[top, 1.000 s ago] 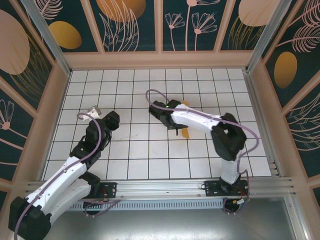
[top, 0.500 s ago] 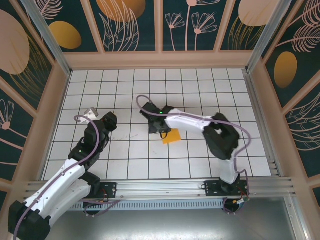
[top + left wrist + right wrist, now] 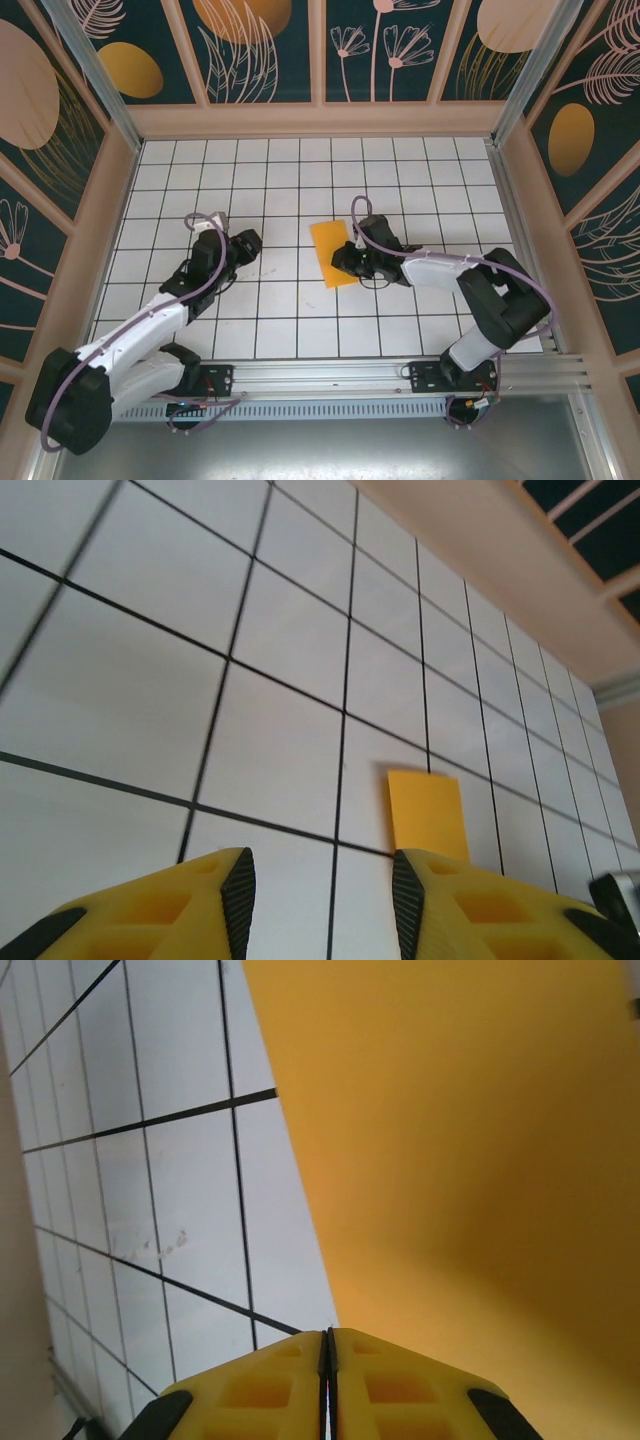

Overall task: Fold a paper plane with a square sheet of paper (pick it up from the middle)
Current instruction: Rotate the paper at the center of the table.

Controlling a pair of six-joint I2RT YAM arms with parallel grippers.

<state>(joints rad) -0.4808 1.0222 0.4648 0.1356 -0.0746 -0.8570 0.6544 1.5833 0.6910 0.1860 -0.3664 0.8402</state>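
The square sheet of paper [image 3: 328,250] is an orange-yellow rectangle about one tile wide and two long, near the middle of the tiled floor. My right gripper [image 3: 344,263] sits at its near right corner. In the right wrist view the jaws [image 3: 328,1338] are pressed together, and the paper [image 3: 470,1130] spreads out from their tips. My left gripper [image 3: 246,245] hovers about two tiles left of the sheet. It is open [image 3: 322,900] with nothing between its pads, and the paper [image 3: 428,815] lies just beyond its right finger.
The white tiled floor [image 3: 260,320] is boxed in by tan walls [image 3: 320,120] on three sides. An aluminium rail [image 3: 320,375] runs along the near edge. A faint smudge [image 3: 160,1245] marks a tile to the left of the paper.
My right gripper swung left and then pulled back right and nearer, and the paper now shows as a full rectangle. My left gripper moved right toward the sheet.
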